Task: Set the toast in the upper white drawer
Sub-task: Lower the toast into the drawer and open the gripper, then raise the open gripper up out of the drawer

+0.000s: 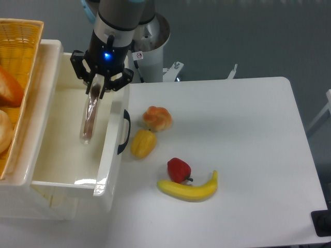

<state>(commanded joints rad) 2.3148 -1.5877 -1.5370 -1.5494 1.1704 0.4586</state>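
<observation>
A white drawer (111,150) stands pulled open at the left of a white table (243,155), its black handle (124,132) facing the table. Above its open cavity hangs the gripper (96,87), fingers clamped on the top edge of the toast (90,118). The toast hangs edge-on, nearly vertical, its lower end down inside the drawer near the right wall; whether it touches the floor cannot be told. Nothing else shows inside the drawer. On top, at the far left, sits a yellow wicker basket (26,41) holding rounded orange-brown bread (8,88). On the table just beside the handle lie a bun (158,118) and a yellow pepper (143,143). Further out, a red pepper (179,169) touches a banana (189,189).
</observation>
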